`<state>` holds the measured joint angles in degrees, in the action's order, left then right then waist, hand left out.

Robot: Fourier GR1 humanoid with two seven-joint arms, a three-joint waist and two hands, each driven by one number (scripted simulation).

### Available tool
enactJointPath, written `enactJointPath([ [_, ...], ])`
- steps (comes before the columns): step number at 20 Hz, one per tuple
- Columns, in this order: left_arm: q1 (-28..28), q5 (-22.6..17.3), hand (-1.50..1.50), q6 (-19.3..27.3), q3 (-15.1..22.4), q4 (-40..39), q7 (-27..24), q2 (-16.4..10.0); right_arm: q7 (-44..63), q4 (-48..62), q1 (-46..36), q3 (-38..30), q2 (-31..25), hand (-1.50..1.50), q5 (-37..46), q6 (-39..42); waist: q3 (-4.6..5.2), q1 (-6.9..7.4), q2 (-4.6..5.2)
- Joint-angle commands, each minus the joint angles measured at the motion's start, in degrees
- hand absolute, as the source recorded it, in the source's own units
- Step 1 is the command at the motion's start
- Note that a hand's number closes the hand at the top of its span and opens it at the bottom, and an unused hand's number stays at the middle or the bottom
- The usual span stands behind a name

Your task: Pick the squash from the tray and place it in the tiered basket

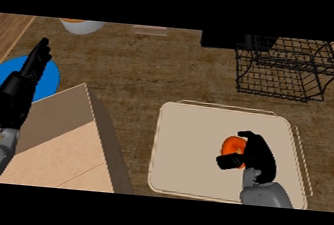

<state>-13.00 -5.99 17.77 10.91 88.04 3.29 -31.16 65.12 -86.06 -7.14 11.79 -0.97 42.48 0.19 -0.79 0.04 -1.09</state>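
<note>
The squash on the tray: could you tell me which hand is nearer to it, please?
Right. The right hand curls round the squash on the tray; the left hand rests open, fingers up, far off at the view's left.

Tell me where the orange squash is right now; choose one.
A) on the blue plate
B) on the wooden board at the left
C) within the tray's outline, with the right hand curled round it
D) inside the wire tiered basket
C: the squash shows orange inside the tray border, the right hand curled round it, while the tiered basket stands apart beyond the tray.
</note>
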Motion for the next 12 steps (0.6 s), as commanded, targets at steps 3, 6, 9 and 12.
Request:
enactJointPath([
  [3,4.46,0.15,0.0,0.76,1.38,-2.04,2.5,2.03,3.41,3.2,-1.36,5.55,0.59,1.5,2.74,6.59,0.84,0.82,1.13],
  [6,4.06,-0.45,0.0,-0.5,0.52,-3.85,0.84,1.89,2.75,5.12,-2.83,4.24,0.87,1.5,2.34,4.19,0.82,0.52,1.26],
  [9,2.84,1.74,0.0,1.67,1.77,-6.4,-0.23,3.82,3.04,2.83,-2.19,3.72,0.87,1.5,-0.74,-1.19,0.81,-0.1,1.28],
  [12,3.85,-0.94,0.0,-1.28,0.51,-3.73,0.94,1.31,6.39,-0.03,-3.62,3.74,0.88,1.5,-1.02,-3.25,0.81,0.27,1.09],
])
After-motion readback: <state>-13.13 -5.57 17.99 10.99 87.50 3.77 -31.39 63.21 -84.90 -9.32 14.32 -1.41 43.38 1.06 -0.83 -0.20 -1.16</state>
